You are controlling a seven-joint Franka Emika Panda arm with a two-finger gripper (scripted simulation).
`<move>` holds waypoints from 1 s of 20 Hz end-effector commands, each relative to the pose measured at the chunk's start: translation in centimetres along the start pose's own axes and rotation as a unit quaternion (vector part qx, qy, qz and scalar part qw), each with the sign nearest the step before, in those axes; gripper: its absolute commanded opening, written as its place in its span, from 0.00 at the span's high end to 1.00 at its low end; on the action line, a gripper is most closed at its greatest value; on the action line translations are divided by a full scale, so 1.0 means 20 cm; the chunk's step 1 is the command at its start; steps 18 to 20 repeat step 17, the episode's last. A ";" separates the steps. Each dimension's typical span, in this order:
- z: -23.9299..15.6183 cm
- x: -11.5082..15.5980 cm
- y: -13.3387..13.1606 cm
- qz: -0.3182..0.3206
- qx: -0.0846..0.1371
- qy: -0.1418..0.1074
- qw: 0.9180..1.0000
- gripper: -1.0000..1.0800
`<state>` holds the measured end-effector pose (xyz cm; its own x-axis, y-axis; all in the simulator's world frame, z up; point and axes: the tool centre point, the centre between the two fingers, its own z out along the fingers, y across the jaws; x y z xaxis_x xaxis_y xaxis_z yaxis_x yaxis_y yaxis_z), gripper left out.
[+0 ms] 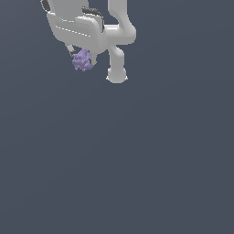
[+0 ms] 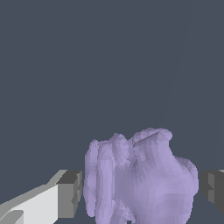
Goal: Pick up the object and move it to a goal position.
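Nearest the wrist camera sits the object (image 2: 140,177), a pale purple, lumpy clump that fills the space between the two grey pads (image 2: 70,194) of the gripper (image 2: 140,192). One pad meets the clump's flank; the opposite pad stands at its other side with at most a slight gap, so the fingers read as pinched on the clump.

From the exterior view, the object (image 1: 82,60) hangs beneath the white gripper (image 1: 83,57), at roughly 11 o'clock from the frame centre, with the arm's base (image 1: 117,75) just beside it at 3 o'clock. Whether the clump is clear of the floor cannot be determined; no goal marker is visible.

Handling assessment: the clump is large relative to the fingers, but it is probably light. Its ridged, irregular surface gives uneven contact and may pivot. Grip across the widest midsection, where the pads bear on broad lobes, not on narrow ridges.
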<state>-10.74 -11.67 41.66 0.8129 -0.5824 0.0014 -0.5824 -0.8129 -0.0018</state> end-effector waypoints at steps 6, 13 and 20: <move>-0.28 -0.01 0.10 -0.001 -0.001 -0.001 1.000 1.00; -0.41 -0.01 0.14 -0.001 -0.001 -0.001 1.000 1.00; -0.43 -0.01 0.15 -0.002 -0.001 -0.001 1.000 1.00</move>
